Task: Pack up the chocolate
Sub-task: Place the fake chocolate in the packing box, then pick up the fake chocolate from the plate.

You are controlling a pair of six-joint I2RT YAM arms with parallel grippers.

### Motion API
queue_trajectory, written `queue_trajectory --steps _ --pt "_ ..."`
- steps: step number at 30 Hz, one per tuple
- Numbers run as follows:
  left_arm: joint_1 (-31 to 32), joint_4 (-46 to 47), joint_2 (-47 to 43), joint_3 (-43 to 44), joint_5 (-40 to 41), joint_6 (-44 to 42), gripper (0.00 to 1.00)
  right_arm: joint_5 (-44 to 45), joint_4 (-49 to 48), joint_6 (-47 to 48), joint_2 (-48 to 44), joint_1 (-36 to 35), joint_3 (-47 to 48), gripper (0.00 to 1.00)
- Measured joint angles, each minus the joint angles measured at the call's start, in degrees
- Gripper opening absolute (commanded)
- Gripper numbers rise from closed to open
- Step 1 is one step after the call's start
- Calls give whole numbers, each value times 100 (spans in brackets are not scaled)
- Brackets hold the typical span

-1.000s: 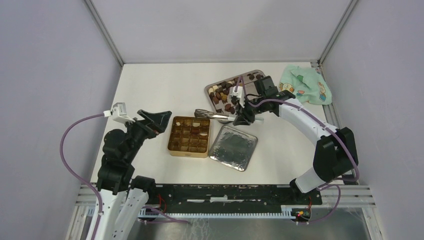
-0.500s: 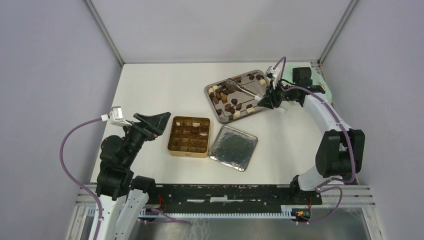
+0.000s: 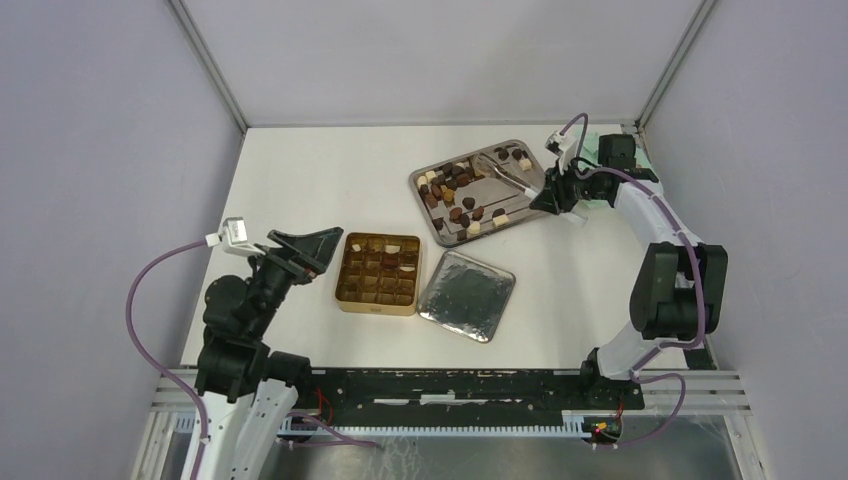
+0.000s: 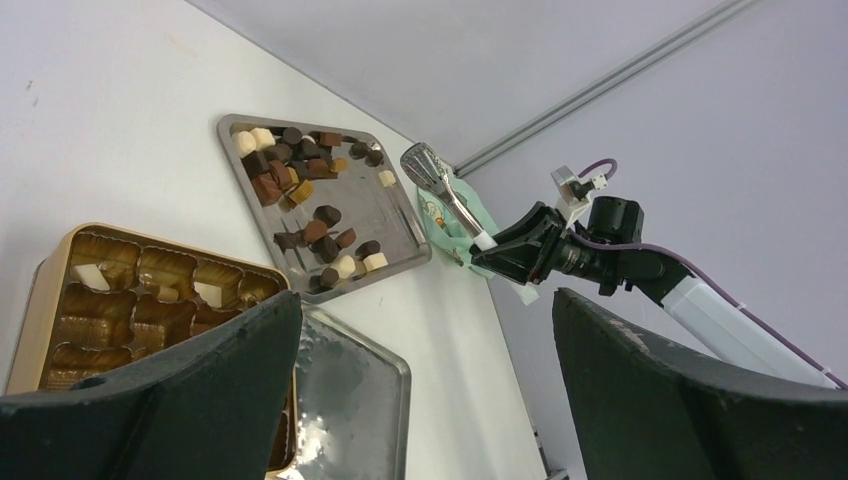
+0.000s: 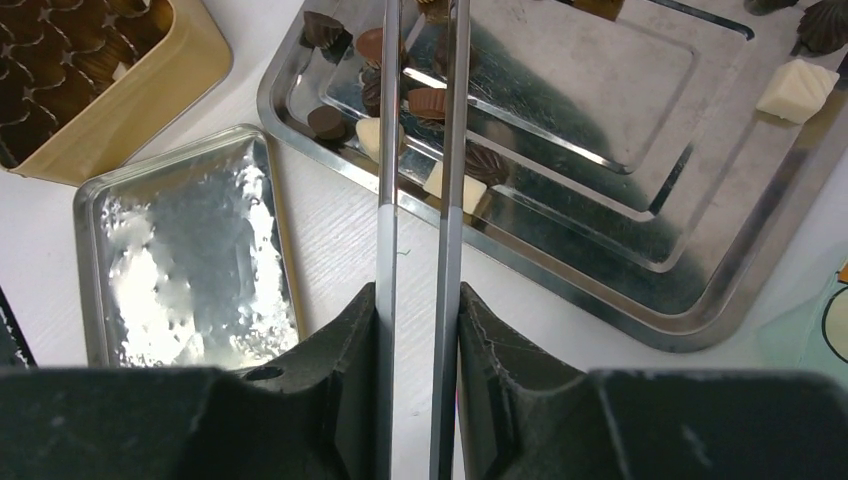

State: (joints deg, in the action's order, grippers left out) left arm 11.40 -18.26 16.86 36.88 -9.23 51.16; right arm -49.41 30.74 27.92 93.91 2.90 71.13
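Right wrist view, entry one: what is held?
— Tongs (image 5: 385,150), long, silver. My right gripper (image 5: 418,310) is clamped on both arms near the handle end. The tips reach out over the tray (image 5: 600,90), out of this view. Whether they carry anything, I cannot tell.
— Entry two: the chocolate (image 4: 290,175)?
— Dark, light-brown and cream pieces, bunched at one end of the tray, a few strays along its edge. Some sit in cells of the gold tin (image 3: 375,308); many cells look bare. I judge the packing well short of done.
— Entry three: method?
— Choose a piece standing apart from its neighbours. Bring a tip down on each side, squeeze gently so it does not pop out, lift above the rim, carry level to a free cell.
— Entry four: the other hand?
— My left gripper (image 3: 305,243), fingers spread wide, nothing in it, near the tin's left wall.
— Entry five: surface and room?
— Table (image 3: 320,170): white, flat, matt. Lid (image 3: 466,294): just beside the tin. Cloth (image 5: 800,340): green, beyond the tray. Walls (image 3: 430,60): pale, plain, metal-framed.
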Motion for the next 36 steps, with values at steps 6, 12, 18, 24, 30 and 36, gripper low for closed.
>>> queue_trajectory --steps 6,12,18,24,30,36 --pt "0 96 199 -52 -22 26 100 315 98 151 219 -7 142 34" --pt "0 81 179 -151 -13 44 100 678 184 304 509 -28 361 34" --pt "0 72 26 -221 7 83 100 1156 319 527 872 -210 619 35" --pt "0 59 -85 -295 17 111 100 1521 498 831 1001 -501 741 36" --pt "0 61 -90 -343 26 125 100 1746 774 1255 1001 -669 741 40" --pt "0 63 -37 -354 26 138 100 1980 938 1473 1019 -717 765 44"
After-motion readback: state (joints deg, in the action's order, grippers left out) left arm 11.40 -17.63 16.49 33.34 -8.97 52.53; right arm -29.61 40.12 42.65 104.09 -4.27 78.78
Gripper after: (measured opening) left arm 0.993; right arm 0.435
